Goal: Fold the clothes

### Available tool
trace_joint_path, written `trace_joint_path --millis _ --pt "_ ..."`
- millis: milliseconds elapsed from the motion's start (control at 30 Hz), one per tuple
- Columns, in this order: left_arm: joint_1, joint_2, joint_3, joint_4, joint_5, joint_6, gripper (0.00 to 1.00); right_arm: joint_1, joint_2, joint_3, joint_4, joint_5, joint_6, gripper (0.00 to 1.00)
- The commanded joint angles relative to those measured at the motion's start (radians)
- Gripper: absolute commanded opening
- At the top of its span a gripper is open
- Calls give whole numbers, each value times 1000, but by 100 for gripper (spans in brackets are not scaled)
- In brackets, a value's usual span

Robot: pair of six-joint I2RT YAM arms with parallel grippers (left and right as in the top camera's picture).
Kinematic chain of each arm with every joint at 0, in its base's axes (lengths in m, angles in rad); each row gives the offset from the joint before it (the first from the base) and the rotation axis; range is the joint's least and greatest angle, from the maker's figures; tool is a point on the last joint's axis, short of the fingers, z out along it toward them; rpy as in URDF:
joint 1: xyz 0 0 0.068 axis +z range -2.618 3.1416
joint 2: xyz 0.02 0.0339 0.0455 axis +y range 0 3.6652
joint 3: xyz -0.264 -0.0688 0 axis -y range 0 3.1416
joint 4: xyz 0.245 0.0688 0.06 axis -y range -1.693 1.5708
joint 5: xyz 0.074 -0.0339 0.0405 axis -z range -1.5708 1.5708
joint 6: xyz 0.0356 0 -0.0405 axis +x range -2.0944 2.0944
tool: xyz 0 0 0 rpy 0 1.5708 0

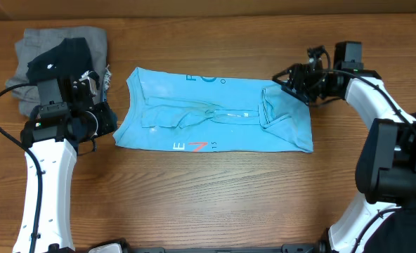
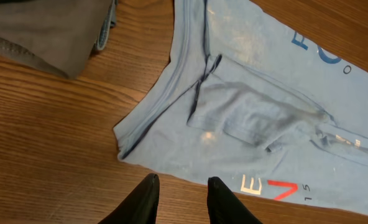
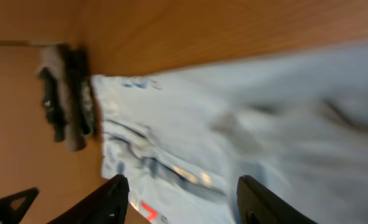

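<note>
Fingers [image 2: 148, 194] of the left gripper [image 2: 183, 182] sat right at the lens, spread apart with nothing between them, bare wood and the shirt's near edge under the tips.

Biggest thing was the wooden table [image 1: 215, 204] under both hands. Next, the light blue shirt [image 1: 215, 112] lay flat in a long band between the two grippers, its near corner just ahead of the left fingertips but not touching them. The right gripper [image 3: 183, 183] was at the shirt's other end, fingers apart as well, with cloth spread out in front of them. That view was blurry, so I couldn't tell if it touched the fabric.

A pile of grey and dark clothes [image 1: 57, 53] sat beyond the left gripper and off to its side. Smaller stuff: a sleeve [image 2: 246, 112] tucked in across the shirt's middle, and red print [image 2: 268, 186] just beyond the left fingers.

My read was that the sleeves were done and the fold across the body wasn't. The next move probably called for the right gripper to drop onto its end, pinch the edge, and carry it over evenly without dragging the sleeves loose.
</note>
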Motion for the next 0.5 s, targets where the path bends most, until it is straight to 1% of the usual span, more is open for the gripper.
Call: trace_joint_path --millis 0,100,167,233,300,333,367,400,433,467 --pt "3 -23 18 0 15 19 30 -21 -34 5 -109 202 7 58" --pt "3 -22 18 0 15 19 30 -7 -32 1 -233 360 7 50" --pt "3 -22 18 3 15 19 30 11 -32 -11 -280 453 8 45" --pt "3 -22 18 8 15 19 31 26 -32 -34 -290 518 9 44" --pt "3 -23 18 10 16 19 31 37 -30 -62 -275 540 27 43" --pt "3 -23 18 9 16 19 31 42 -29 -76 -270 522 31 33" --pt "3 -23 18 7 16 19 31 44 -29 -80 -273 499 30 29" --pt "3 -23 18 6 15 19 31 49 -29 -84 -287 440 8 27" --pt "3 -23 18 5 15 19 31 53 -30 -83 -305 353 -50 26" --pt "3 -23 18 5 16 19 31 58 -34 -82 -335 216 -151 25"
